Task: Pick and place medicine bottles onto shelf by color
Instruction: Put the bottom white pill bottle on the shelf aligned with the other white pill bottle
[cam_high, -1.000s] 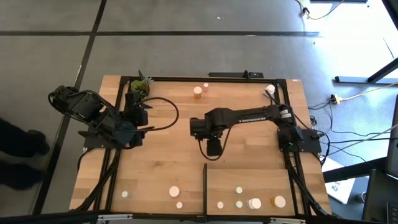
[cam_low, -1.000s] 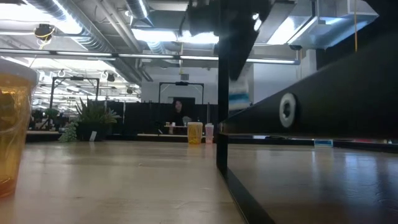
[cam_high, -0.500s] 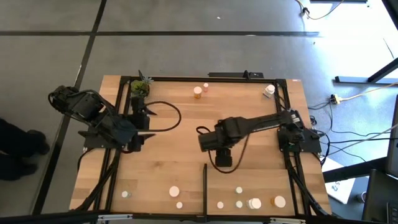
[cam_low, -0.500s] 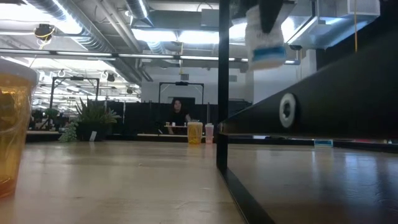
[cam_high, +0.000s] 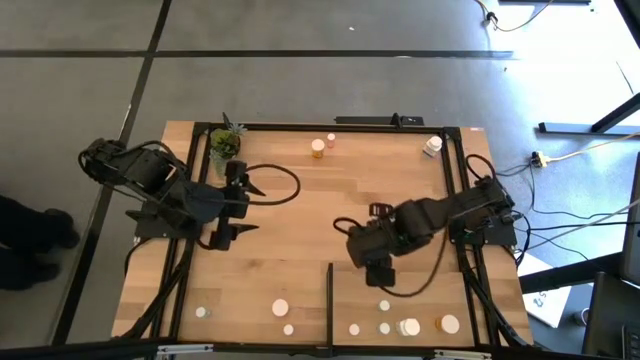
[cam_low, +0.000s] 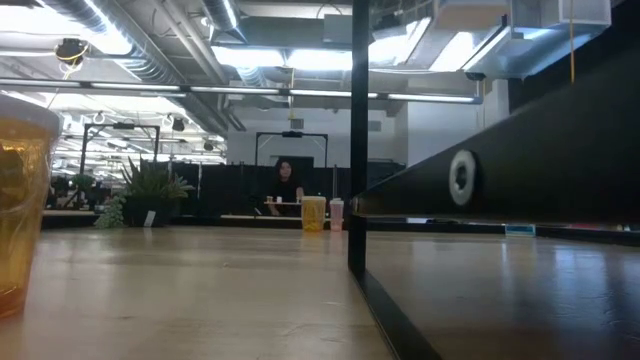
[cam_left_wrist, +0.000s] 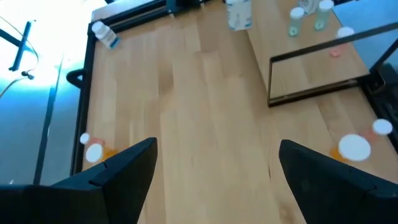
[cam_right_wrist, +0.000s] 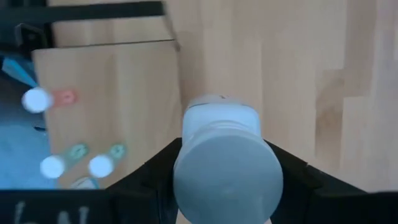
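Observation:
My right gripper (cam_high: 385, 276) hangs over the far edge of the shelf (cam_high: 420, 290), shut on a white bottle with a white cap (cam_right_wrist: 227, 163). The left wrist view shows that bottle (cam_left_wrist: 238, 14) in the air. The shelf is a light-wood panel at the near right with a black strip (cam_high: 330, 293) along its left side. On it stand several small bottles (cam_high: 408, 327). My left gripper (cam_high: 243, 208) waits open at the table's left, touching nothing. My right gripper pinches the white bottle between its two fingers (cam_right_wrist: 291, 173), one on each side of its top just under the cap (cam_right_wrist: 186, 163). The fingers come from above and point down. The bottle hangs upright, clear of the wood.
Three bottles (cam_high: 280, 308) stand near the front edge, left of the strip. An orange and a pink bottle (cam_high: 318, 148) stand at the far edge, and a white one stands at the far right corner (cam_high: 432, 146). A green plant (cam_high: 226, 142) stands far left. An amber bottle (cam_low: 20, 200) looms close in the low view.
My right gripper has carried the white bottle toward the table's near right, from the middle of the table to the shelf's far edge, and has risen out of the top of the low view. My left gripper has turned at the wrist and stays open.

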